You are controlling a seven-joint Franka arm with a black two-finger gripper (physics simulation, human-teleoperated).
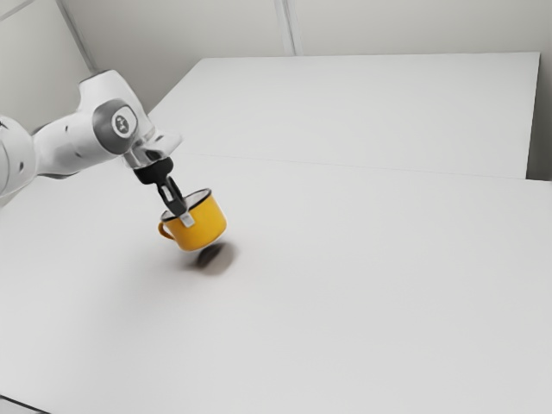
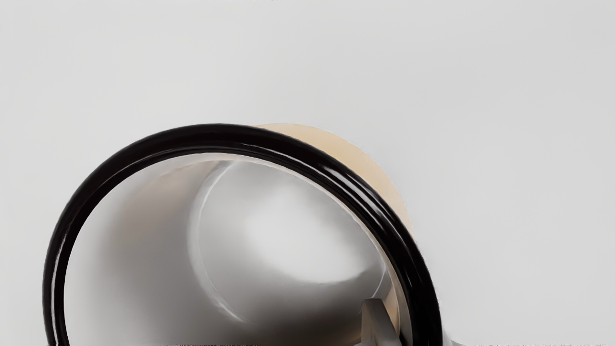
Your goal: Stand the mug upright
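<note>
While the gripper (image 1: pixel 185 215) clamps the wall of the yellow mug (image 1: pixel 204 228) between its fingers, the mug is suspended above the table (image 1: pixel 345 302), tilted, mouth largely upward, with levelling, base-down placement and release outstanding.

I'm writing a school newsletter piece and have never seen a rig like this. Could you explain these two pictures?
These are computer-simulated pictures of one robot arm with a black two-finger gripper. The exterior view comes from a camera at the arm's side. The wrist view comes from a camera on the arm's hand, looking into the mug. That yellow mug, with its dark rim, is held by its wall, one finger inside. It is tilted and raised off the pale table, where its shadow falls.
</note>
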